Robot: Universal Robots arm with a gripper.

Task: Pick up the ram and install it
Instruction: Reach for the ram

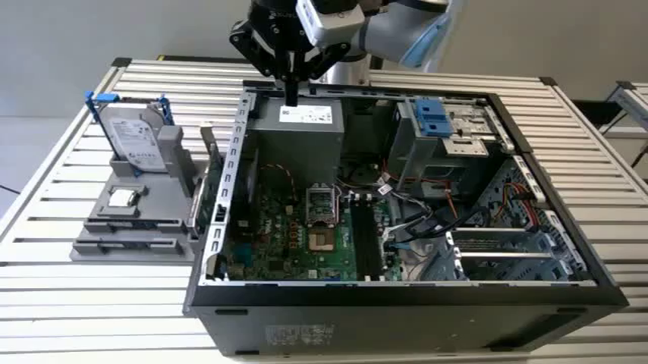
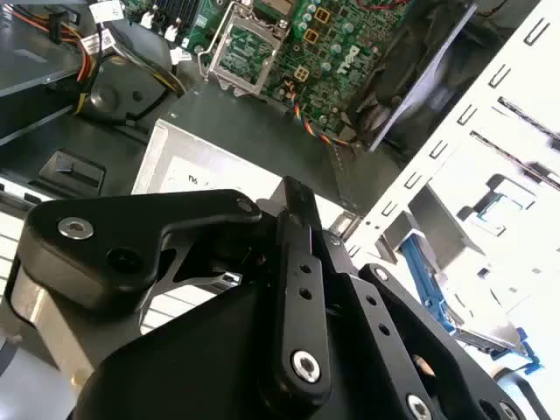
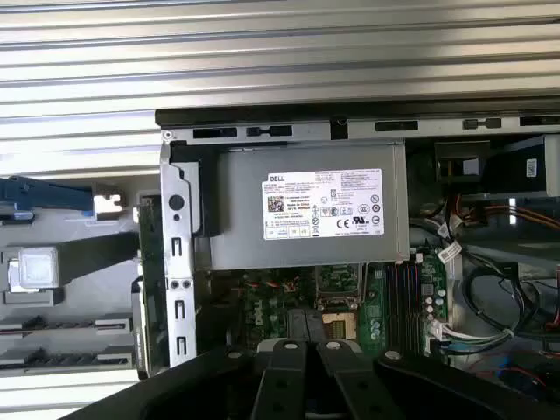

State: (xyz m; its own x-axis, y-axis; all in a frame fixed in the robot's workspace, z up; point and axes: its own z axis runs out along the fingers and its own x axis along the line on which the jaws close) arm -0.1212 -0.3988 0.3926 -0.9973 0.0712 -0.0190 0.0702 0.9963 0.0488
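Note:
My gripper (image 1: 291, 98) hangs over the back of the open computer case (image 1: 405, 292), above the grey power supply (image 1: 303, 133). Its two dark fingers are pressed together with nothing between them, as both wrist views show (image 3: 306, 322) (image 2: 296, 199). The ram (image 1: 214, 182) looks to be in the long low slotted holders at the front of the grey fixture, just outside the case's wall on the exterior view's left. In the first wrist view the ram (image 3: 150, 262) is at the lower left, in those holders. The gripper is well away from it. Black memory slots (image 1: 365, 239) run beside the processor socket (image 1: 320, 203).
A silver hard drive (image 1: 133, 136) in a blue bracket and a small square processor chip (image 1: 123, 198) sit on the grey fixture (image 1: 132, 231). Cables (image 1: 415, 220) and a drive cage (image 1: 445, 125) crowd the case's right part. The case stands on a slatted white table (image 1: 91, 303).

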